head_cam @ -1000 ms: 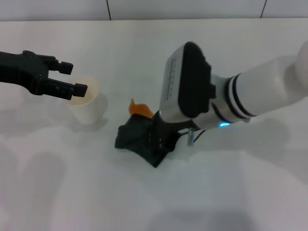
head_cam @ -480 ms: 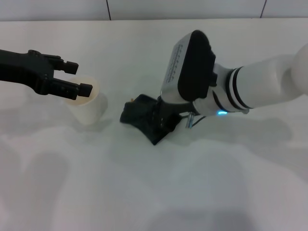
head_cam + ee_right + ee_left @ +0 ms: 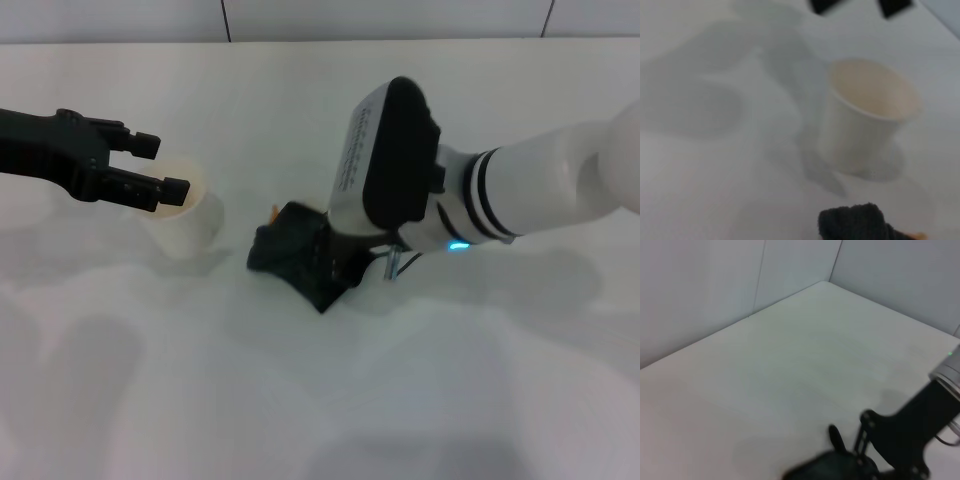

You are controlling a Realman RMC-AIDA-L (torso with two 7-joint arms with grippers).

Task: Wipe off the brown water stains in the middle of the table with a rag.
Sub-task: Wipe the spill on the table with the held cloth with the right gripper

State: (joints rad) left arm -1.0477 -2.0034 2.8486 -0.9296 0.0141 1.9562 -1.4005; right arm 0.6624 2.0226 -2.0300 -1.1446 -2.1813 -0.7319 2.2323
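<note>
Right tool (image 3: 335,262), gripping the rag (image 3: 295,250), is covering most of the stain (image 3: 274,213) beside the cup (image 3: 183,215); wiping unfinished.

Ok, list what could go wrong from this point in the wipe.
1. The white cup stands close beside the dark rag; a wide stroke by the right gripper toward it might knock it over and spill more.
2. The left gripper hangs open just over the cup's rim, so a small drop could tip it.
3. A sliver of the brown water stains shows at the rag's edge, so residue may remain or smear across the table.
</note>
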